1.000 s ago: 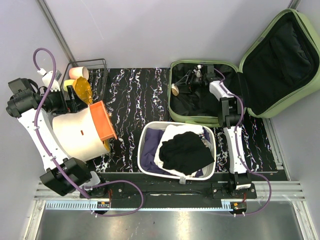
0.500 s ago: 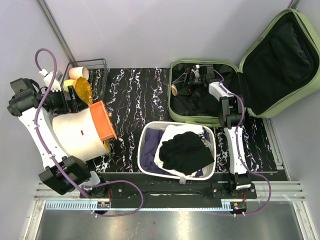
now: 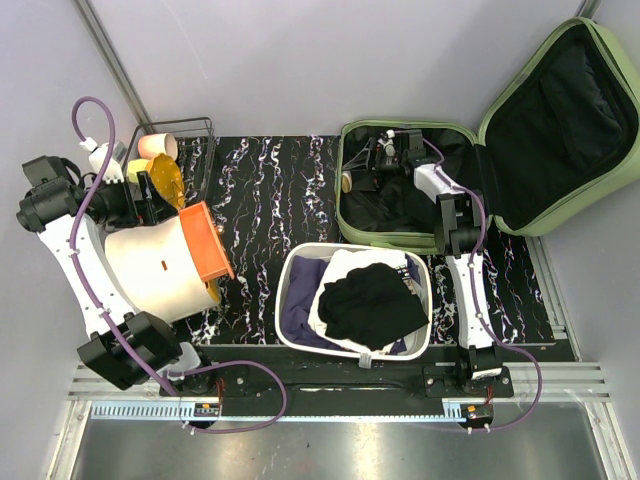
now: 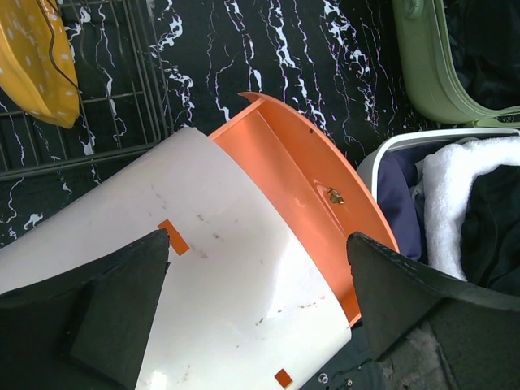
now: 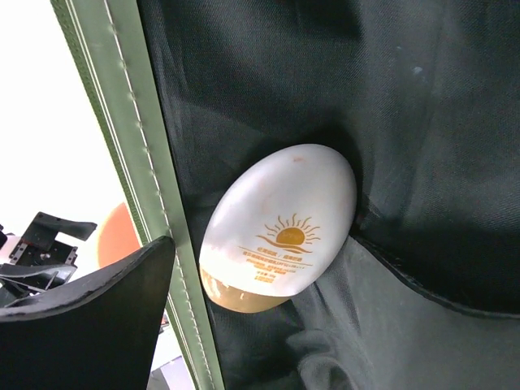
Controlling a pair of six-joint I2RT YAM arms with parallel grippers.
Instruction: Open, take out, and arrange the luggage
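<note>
At far right of the worktop, the olive-green luggage lies unzipped and open: base flat, lid swung out to the right and tilted up, black lining showing.

Over the luggage base, at its back-left corner, the right pincer hangs with jaws spread wide and nothing held. Right wrist view shows one dark finger low at left; the other is low at right, grey against the dark lining. A white oval sunscreen bottle with a gold sun print and tan cap lies on the lining, pressed against the luggage's left wall. It is just beside the left finger and no contact is visible. More dark stuff sits under the arm in the luggage base, can't identify it.

Just in front of the luggage sits a white rectangular bin. It holds a black garment on top, a white towel and a navy cloth.

Well left of the luggage, a white round trash can with an orange lid lies on its side. Its lid end points toward the bin. Above the can, the left pincer has jaws wide apart and nothing gripped. The can fills the wrist view between the fingers.

Further left of the luggage, at the back, a wire basket holds a pink cup and a yellow dotted piece.
</note>
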